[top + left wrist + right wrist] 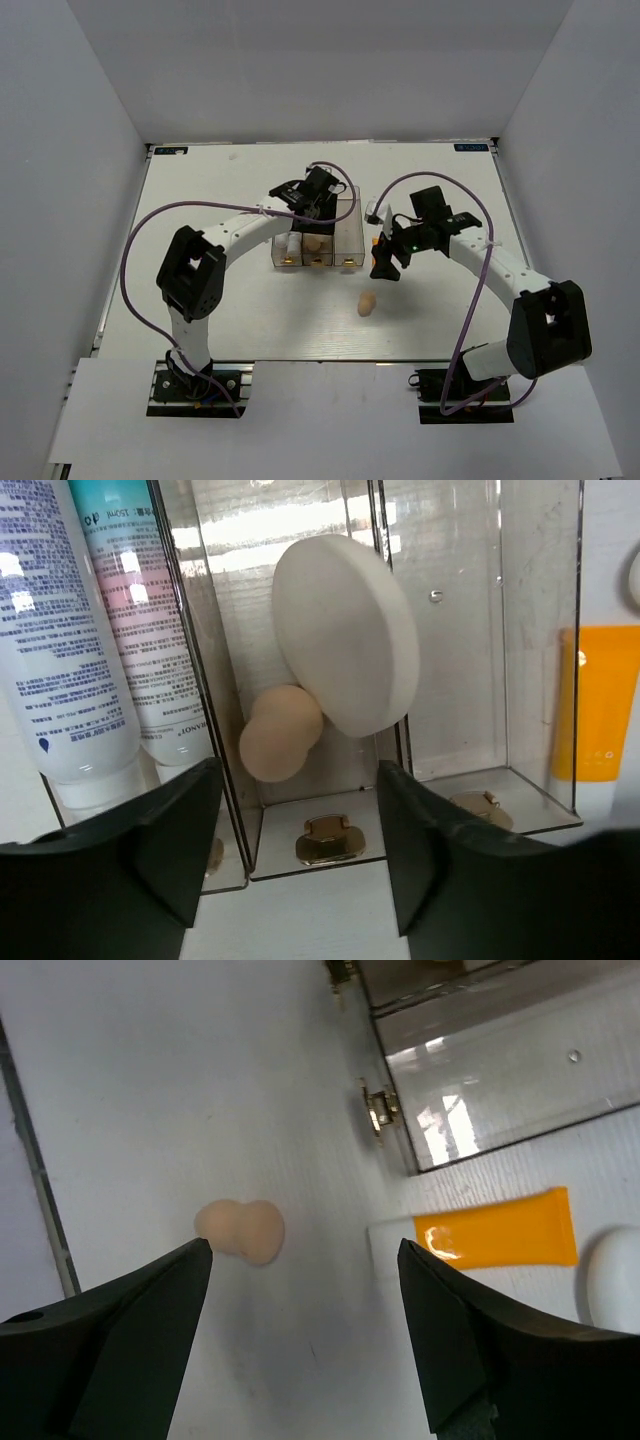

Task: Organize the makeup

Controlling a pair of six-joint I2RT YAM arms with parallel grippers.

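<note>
Two white tubes (pixel 70 660) with blue and pink marks lie in the left clear bin (pixel 287 248). A round cream puff (pixel 345 635) and a beige egg-shaped sponge (pixel 280 735) are in the middle bin. My left gripper (pixel 300 850) is open and empty above the bins (pixel 318 205). A second beige sponge (pixel 240 1230) lies loose on the table (pixel 367 302). The orange white-capped tube (pixel 495 1240) lies right of the bins, with the white-tan oval (pixel 615 1280) beside it. My right gripper (pixel 305 1330) is open and empty above the table between the sponge and the tube (pixel 385 265).
The three clear bins stand side by side mid-table, gold latches (pixel 325 838) at their near ends; the right bin (pixel 347 238) holds nothing that shows. White walls enclose the table (pixel 200 300). Purple cables loop over both arms.
</note>
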